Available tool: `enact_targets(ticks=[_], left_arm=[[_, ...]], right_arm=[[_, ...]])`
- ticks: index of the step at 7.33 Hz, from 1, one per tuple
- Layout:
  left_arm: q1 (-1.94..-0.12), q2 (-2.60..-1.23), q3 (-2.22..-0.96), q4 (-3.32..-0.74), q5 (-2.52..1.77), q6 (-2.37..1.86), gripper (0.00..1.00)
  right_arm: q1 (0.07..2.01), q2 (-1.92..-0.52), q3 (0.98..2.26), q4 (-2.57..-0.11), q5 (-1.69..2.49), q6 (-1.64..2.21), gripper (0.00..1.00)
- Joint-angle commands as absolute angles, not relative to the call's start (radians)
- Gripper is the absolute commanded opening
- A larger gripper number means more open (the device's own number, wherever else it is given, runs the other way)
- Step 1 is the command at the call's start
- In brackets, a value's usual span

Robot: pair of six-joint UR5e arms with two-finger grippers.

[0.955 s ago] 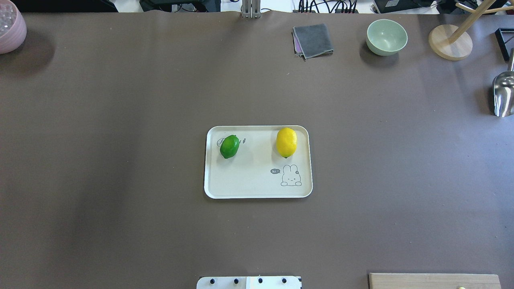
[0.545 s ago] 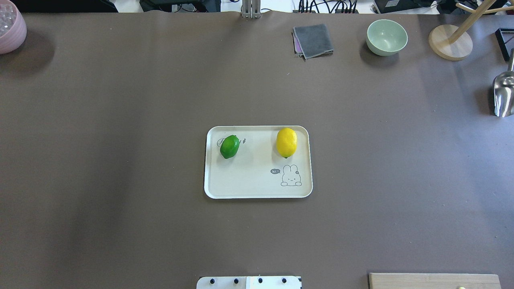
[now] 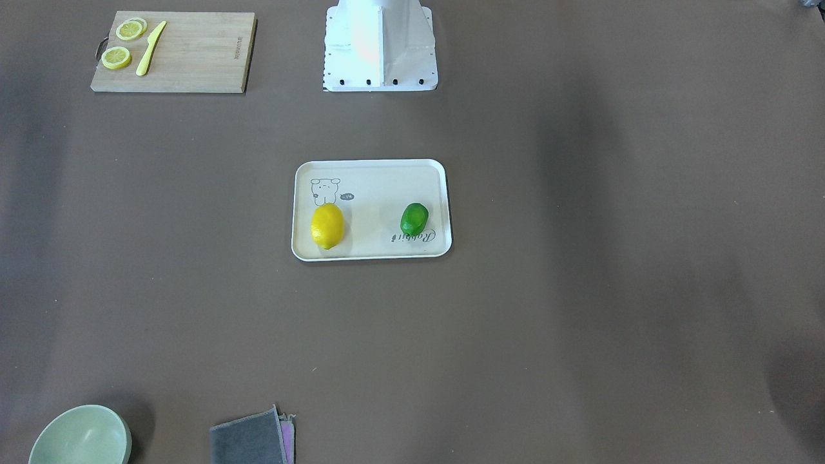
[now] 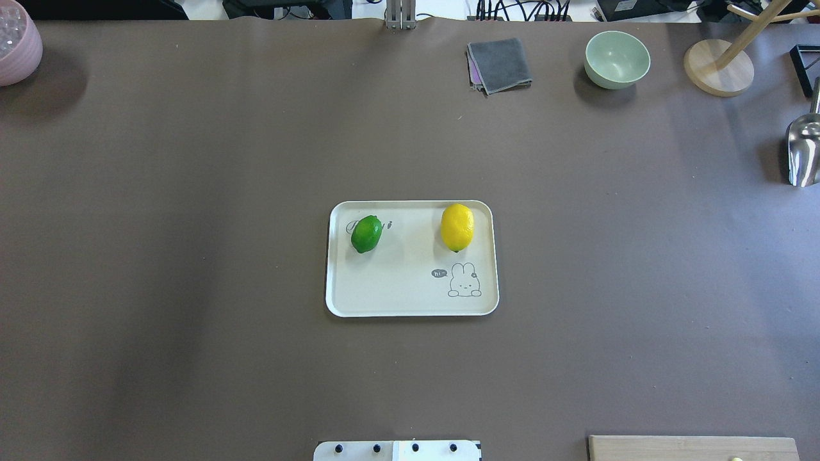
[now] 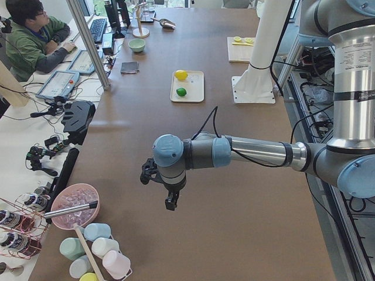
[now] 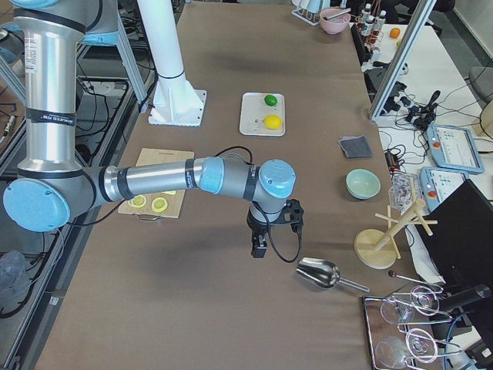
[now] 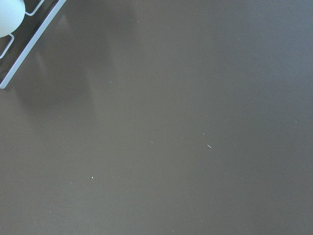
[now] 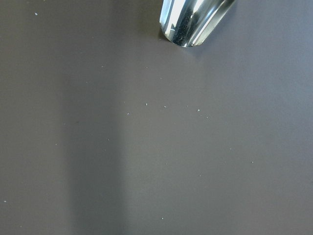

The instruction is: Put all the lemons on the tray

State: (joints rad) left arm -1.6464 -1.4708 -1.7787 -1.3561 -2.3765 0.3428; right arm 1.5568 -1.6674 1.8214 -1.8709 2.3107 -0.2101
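Observation:
The cream tray (image 4: 397, 291) with the rabbit drawing lies in the middle of the table. The yellow lemon (image 4: 457, 227) rests on its far right part and the green lemon (image 4: 366, 234) on its far left part; both also show in the front view, yellow (image 3: 327, 225) and green (image 3: 414, 219). My left gripper (image 5: 170, 202) hangs over bare table far to the left, and my right gripper (image 6: 259, 248) far to the right beside a metal scoop (image 6: 320, 272). Both show only in the side views, so I cannot tell whether they are open or shut.
A wooden cutting board (image 3: 193, 55) with lemon slices (image 3: 116, 57) and a yellow knife (image 3: 150, 48) lies near the robot base (image 3: 379, 45). A green bowl (image 4: 616, 59), grey cloth (image 4: 500, 64), wooden stand (image 4: 717, 67) and pink bowl (image 4: 16, 41) line the far edge.

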Motion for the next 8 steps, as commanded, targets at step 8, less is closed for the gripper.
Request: enact_targets(ticks=[8], left_arm=[[-1.646, -1.474, -1.819, -1.371, -2.381, 0.353, 1.0]], right_arm=[[1.557, -1.723, 1.819, -1.752, 2.339, -0.213, 1.0]])
